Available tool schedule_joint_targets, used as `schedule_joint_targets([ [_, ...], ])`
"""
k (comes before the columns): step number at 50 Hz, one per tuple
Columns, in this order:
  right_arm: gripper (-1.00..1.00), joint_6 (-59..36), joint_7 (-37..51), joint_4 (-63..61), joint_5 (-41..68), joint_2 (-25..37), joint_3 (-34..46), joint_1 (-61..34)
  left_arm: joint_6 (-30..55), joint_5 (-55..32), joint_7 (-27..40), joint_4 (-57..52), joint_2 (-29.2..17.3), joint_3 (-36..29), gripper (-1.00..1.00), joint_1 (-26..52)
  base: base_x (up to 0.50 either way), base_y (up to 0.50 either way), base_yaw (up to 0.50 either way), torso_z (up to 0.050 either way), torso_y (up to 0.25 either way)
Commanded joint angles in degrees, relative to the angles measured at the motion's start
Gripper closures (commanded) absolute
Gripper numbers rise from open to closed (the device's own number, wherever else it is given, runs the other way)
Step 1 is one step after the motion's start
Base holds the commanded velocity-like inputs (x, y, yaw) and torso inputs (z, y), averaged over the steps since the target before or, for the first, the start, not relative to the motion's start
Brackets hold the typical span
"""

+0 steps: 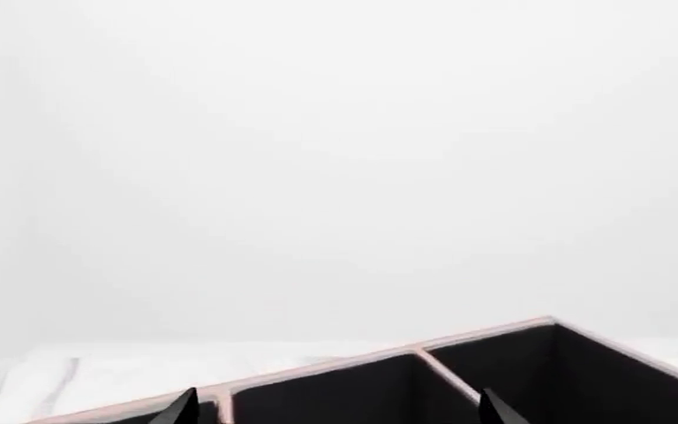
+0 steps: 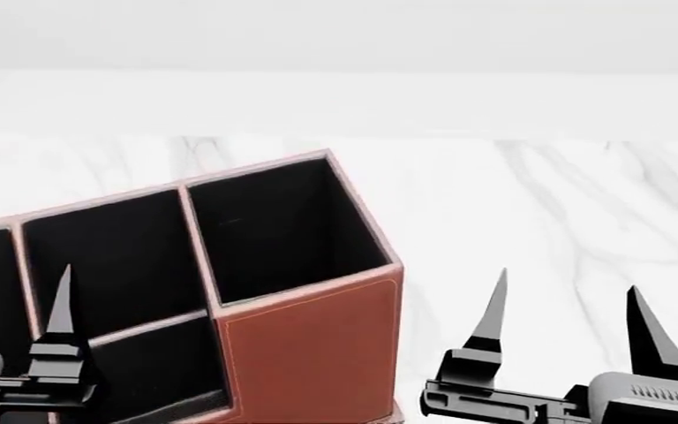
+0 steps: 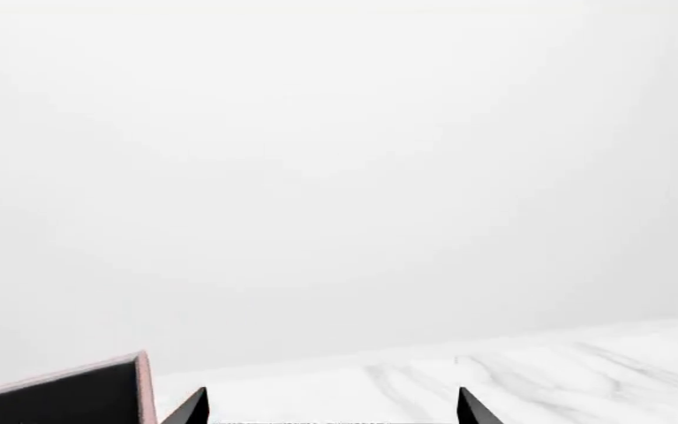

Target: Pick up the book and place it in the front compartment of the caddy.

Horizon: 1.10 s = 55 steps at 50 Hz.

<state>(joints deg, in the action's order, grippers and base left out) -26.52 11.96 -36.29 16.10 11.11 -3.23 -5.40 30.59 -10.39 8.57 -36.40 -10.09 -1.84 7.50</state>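
Note:
The book is not in view in any frame. The caddy [image 2: 304,353], reddish-brown with black-lined cells and pale rims, stands at the left of the head view. Its tallest square cell [image 2: 280,230] is at its right end. Beside that, two cells [image 2: 103,265] share a low divider [image 2: 151,327]; I cannot tell which is deeper. My left gripper [image 1: 339,408] is open and empty above the caddy's cells [image 1: 351,389]; one finger [image 2: 61,305] shows in the head view. My right gripper [image 2: 568,309] is open and empty over the table, right of the caddy, and also shows in the right wrist view [image 3: 331,408].
The white marble table [image 2: 551,203] stretches behind and to the right of the caddy. A plain pale wall [image 2: 339,35] lies beyond it. A corner of the caddy [image 3: 80,397] shows in the right wrist view.

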Motion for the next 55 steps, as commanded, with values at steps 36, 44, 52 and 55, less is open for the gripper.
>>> schedule_joint_targets([
  [36,-1.00,4.9,-1.2,2.1,0.9,1.3,0.3,0.8,-0.6,-0.2,0.2,0.6,-0.7,-0.3,-1.00,-0.3,0.00,0.00,0.42,0.000,0.000],
  [44,-1.00,2.5,-0.3,2.7,1.7,2.2,0.1,-0.5,3.4,-4.6,-1.6,0.5,-1.1,0.7,-1.00,1.0,0.00,0.00,0.25,0.000,0.000],
  [52,-1.00,2.8,0.2,3.2,2.0,3.0,-1.2,-0.5,10.1,-11.0,-8.0,-3.2,-6.0,0.0,-1.00,3.9,0.00,0.00,0.00,0.000,0.000],
  [55,-1.00,2.8,0.6,3.1,2.0,3.2,-1.8,-0.3,15.3,-15.5,-11.1,-5.7,-8.5,0.2,-1.00,6.2,0.00,0.00,0.00,0.000,0.000],
])
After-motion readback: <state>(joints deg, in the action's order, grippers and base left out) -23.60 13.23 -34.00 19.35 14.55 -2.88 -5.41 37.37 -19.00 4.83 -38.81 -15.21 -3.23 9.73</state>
